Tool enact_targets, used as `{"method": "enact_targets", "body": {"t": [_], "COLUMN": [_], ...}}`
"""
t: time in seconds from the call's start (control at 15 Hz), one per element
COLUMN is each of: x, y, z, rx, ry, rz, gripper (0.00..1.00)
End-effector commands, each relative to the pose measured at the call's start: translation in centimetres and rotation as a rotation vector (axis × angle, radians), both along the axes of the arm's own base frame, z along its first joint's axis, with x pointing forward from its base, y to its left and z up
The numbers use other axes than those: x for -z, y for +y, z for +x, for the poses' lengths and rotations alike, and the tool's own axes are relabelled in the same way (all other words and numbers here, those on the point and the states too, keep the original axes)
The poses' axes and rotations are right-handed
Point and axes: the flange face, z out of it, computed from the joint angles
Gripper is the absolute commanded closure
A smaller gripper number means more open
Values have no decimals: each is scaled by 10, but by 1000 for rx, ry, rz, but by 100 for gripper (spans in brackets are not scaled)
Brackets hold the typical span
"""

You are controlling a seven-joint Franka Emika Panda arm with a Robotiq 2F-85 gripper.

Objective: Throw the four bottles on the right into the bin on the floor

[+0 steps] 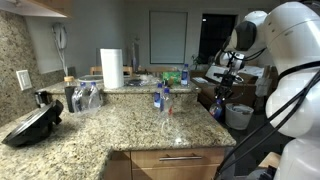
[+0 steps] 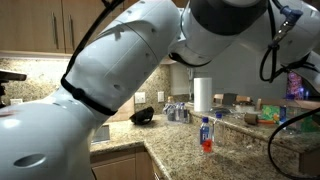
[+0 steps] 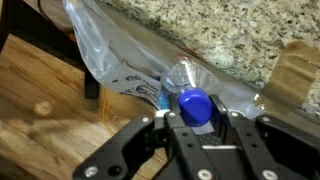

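1. Wrist view: we see the gripper [image 3: 197,125] closed on a small clear bottle [image 3: 193,100] with a blue cap. One finger presses on each side of it.
2. This bottle hangs over the thin plastic liner [image 3: 110,55] of the bin [image 1: 239,117], near the granite counter [image 3: 230,35] and above the wooden floor [image 3: 45,110].
3. The liner carries some dark print, but we cannot read it.
4. In an exterior view, two other bottles [image 1: 160,97] stand on the counter, well apart from the bin. Their labels look blue, and the writing is too small to read.
5. In an exterior view, one of these shows a red label, near the paper-towel roll [image 2: 202,95].
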Motion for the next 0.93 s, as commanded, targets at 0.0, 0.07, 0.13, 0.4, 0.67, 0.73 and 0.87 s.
{"method": "enact_targets", "body": {"t": [0.0, 0.07, 0.13, 0.4, 0.67, 0.73, 0.87], "x": [11, 15, 19, 34, 47, 52, 60], "y": [-9, -10, -10, -14, -16, -15, -9], "z": [3, 5, 7, 13, 21, 24, 30], "rx": [17, 17, 18, 29, 54, 55, 46], "ry": [20, 23, 26, 47, 69, 77, 87], "rz": [18, 18, 21, 29, 31, 35, 49], "gripper": [86, 86, 86, 86, 86, 86, 86]}}
